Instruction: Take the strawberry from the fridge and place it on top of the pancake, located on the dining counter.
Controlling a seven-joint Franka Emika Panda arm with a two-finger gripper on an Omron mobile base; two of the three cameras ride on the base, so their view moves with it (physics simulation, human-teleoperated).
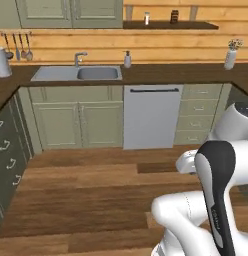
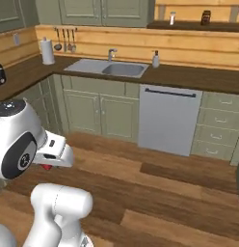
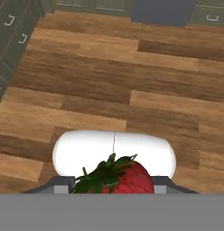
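Item: strawberry (image 3: 117, 177), sitting between fingers of gripper (image 3: 114, 187), gripper grasping it, leafy cap facing camera. Wooden floor (image 3: 132, 81) lying below. Step: carrying fruit toward dining counter. Next: locating pancake, lowering strawberry onto it.

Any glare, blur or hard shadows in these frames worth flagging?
Left base view: even, flat light, soft rendering, no glare on the sink. Right base view: same flat light, dishwasher evenly lit. Hand view: strawberry close and sharp, floor planks slightly soft, no cast shadows.
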